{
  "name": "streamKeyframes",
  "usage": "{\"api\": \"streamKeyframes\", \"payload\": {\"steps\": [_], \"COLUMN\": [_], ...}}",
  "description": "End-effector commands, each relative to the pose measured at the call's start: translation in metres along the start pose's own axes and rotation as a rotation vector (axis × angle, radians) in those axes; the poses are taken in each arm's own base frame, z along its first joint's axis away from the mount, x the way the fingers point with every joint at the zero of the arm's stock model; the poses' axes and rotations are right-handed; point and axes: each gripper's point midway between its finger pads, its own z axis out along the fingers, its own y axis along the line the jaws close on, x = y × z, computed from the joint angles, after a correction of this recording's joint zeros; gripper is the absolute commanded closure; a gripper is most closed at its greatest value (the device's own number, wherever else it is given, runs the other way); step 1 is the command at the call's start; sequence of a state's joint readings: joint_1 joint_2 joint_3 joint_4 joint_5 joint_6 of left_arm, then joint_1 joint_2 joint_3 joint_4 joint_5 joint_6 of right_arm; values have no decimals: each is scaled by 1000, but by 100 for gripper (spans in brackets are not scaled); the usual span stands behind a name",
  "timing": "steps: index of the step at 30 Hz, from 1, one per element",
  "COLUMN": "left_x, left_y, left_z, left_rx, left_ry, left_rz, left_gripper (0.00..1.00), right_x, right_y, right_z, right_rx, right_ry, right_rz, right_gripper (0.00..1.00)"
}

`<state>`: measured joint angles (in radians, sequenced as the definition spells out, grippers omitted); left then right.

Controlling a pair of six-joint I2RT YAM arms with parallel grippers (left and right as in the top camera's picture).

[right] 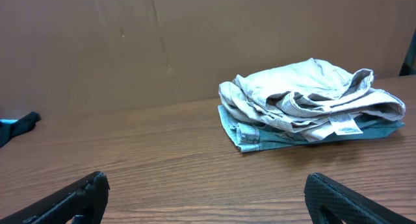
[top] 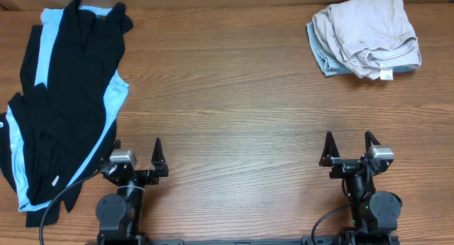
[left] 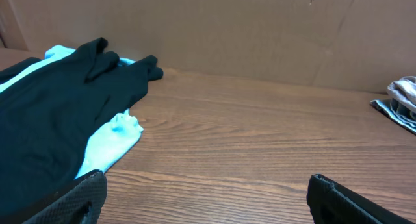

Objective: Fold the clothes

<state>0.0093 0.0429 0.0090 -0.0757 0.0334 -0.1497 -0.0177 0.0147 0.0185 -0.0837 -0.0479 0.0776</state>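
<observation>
A black garment (top: 60,96) lies spread and rumpled at the table's left, with light-blue panels that are part of it; a small white tag sits near its lower edge. It shows in the left wrist view (left: 52,113). A folded beige piece (top: 369,32) on a grey-blue piece (top: 323,57) sits at the back right, also in the right wrist view (right: 305,94). My left gripper (top: 136,147) is open and empty next to the black garment's right edge. My right gripper (top: 349,140) is open and empty at the front right.
The wooden table (top: 227,96) runs between the two heaps. A brown cardboard wall (left: 260,29) stands behind the table's far edge. Both arm bases sit at the front edge.
</observation>
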Motion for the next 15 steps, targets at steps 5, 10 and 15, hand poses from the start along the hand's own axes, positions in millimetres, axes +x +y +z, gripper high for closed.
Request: {"api": "streamKeyframes", "payload": {"steps": [5, 10, 15], "left_x": [0, 0, -1], "left_y": [3, 3, 4], "left_z": [0, 0, 0], "left_rx": [-15, -16, -18], "left_ry": [-7, -7, -8], "left_rz": [22, 22, 22], "left_gripper": [0, 0, 0], "right_x": [2, 2, 2], "right_y": [0, -1, 1], "right_z": [0, 0, 0], "right_rx": [1, 4, -8], "right_ry": [-4, -5, -3], "right_rz": [2, 0, 3], "right_gripper": [0, 0, 0]}}
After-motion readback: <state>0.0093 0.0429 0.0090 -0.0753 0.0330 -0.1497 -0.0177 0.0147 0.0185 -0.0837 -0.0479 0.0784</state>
